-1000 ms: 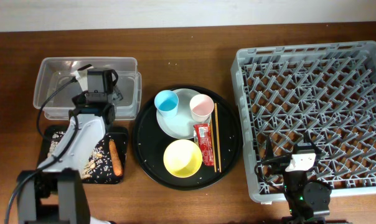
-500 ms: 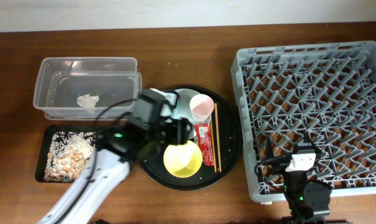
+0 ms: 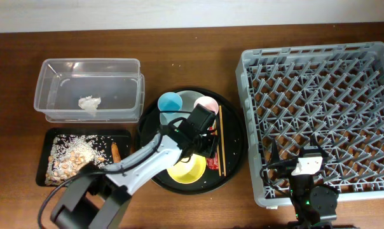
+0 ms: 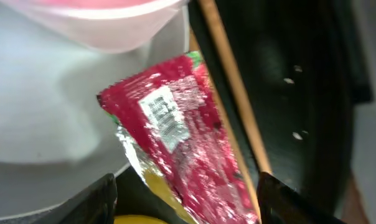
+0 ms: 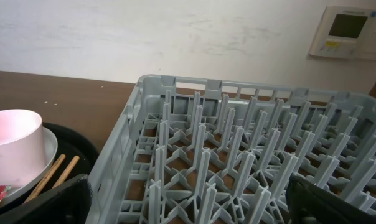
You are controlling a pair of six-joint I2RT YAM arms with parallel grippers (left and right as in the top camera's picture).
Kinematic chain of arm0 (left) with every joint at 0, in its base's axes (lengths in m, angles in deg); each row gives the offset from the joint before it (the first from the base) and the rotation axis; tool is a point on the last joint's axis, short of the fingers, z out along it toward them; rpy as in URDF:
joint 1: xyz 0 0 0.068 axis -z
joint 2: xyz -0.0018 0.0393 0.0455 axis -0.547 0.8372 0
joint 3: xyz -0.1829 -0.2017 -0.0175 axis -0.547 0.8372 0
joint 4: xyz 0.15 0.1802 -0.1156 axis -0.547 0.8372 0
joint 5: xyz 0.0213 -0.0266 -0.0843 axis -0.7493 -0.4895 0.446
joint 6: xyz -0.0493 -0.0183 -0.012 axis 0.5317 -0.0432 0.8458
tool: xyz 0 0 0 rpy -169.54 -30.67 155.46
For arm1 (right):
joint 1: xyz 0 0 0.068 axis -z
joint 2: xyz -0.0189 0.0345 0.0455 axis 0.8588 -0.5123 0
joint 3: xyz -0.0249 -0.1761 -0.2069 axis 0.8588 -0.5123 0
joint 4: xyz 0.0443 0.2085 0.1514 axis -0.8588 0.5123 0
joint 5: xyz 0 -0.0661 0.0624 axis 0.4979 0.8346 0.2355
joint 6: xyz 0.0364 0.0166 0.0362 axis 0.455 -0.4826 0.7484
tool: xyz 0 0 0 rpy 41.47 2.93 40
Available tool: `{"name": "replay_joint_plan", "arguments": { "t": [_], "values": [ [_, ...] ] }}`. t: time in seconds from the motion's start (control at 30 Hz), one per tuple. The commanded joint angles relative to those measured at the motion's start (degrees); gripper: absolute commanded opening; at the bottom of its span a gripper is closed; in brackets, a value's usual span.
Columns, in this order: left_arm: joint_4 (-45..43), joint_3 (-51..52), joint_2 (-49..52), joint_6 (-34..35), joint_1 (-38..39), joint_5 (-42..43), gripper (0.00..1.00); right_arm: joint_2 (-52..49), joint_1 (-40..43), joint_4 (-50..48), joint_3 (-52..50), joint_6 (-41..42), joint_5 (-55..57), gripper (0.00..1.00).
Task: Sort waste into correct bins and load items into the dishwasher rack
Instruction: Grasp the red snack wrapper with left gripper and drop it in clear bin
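**Gently now: pinch the wrapper, not the chopsticks**

My left pincer [image 4: 188,202] hangs spread wide over the red snack wrapper [image 4: 175,143], a fingertip on either side. As far as I can tell, neither is touching it. The wrapper lies crumpled, its upper end on the rim of the pale plate [image 4: 45,130] and its lower end over the round black tray [image 4: 300,81]. The chopsticks [image 4: 231,87] run just beside it toward one fingertip, and the pink cup [image 4: 94,25] sits close above.

I judge the best move is to come straight down and close across the foil's width, catching a raised crease, since flat foil slips. The fingertip on the chopsticks' side should land between them and the wrapper, or they may be dragged along. Next I would lift clear and swing to the clear tub [image 3: 42,95], where the tissue [image 3: 89,103] lies. My right pincer [image 5: 188,208] rests wide apart at the dishwasher rack [image 5: 238,162].
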Motion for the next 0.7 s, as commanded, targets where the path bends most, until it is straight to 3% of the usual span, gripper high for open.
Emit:
{"name": "replay_joint_plan", "arguments": {
  "t": [0.0,0.1,0.17,0.2,0.23,0.37,0.5,0.67],
  "values": [
    [-2.3,-0.1,2.9,-0.5,0.1,-2.5,0.71,0.2,0.4,0.4,-0.3,0.4,0.5,0.98],
    [-3.4,-0.1,4.7,-0.5,0.1,-2.5,0.71,0.2,0.4,0.4,-0.3,0.4,0.5,0.98],
    [-3.4,-0.1,5.2,-0.5,0.1,-2.5,0.61,0.2,0.4,0.4,-0.3,0.4,0.5,0.98],
    [-3.4,-0.1,5.2,-0.5,0.1,-2.5,0.41,0.2,0.4,0.4,-0.3,0.4,0.5,0.98],
    [-3.2,-0.1,5.2,-0.5,0.1,-2.5,0.31,0.2,0.4,0.4,-0.3,0.4,0.5,0.98],
    [-2.2,-0.2,5.0,-0.5,0.0,-2.4,0.01,0.2,0.4,0.4,-0.3,0.4,0.5,0.98],
    [-0.7,-0.2,2.7,-0.5,0.0,-2.4,0.01,0.2,0.4,0.4,-0.3,0.4,0.5,0.98],
    [0.0,-0.3,-7.2,-0.5,0.0,-2.5,0.00,0.2,0.4,0.4,-0.3,0.4,0.5,0.98]
  ]
}}
